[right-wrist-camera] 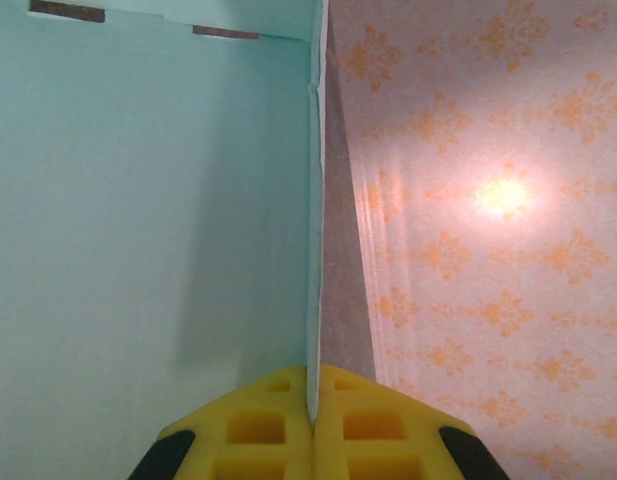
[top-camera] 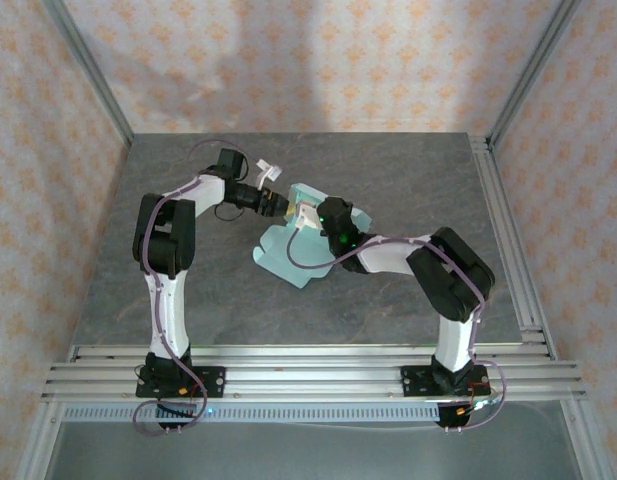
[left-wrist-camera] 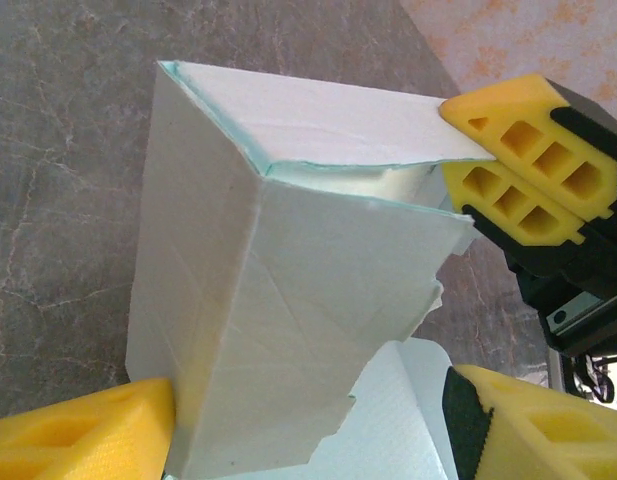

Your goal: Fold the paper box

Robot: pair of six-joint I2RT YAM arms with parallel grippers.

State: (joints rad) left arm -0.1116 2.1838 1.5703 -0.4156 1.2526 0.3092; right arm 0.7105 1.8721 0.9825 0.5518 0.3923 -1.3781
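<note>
- At the middle of the desk (top-camera: 408,180), the paper box (top-camera: 288,262) sits half-formed, with one wall raised above a flat sheet with tabbed edges.
- The right jaws are clenched on the thin top edge of a raised flap (right-wrist-camera: 314,250). Card lies on one side of it, and open air runs toward the patterned wall (right-wrist-camera: 488,300) on the other.
- The left jaws stand released, spread to either side of the box's creased corner (left-wrist-camera: 263,180). One yellow finger (left-wrist-camera: 78,435) is just beside the outer wall.
- Grey desk surface shows all round the box, out to the side rails (top-camera: 508,230).
</note>
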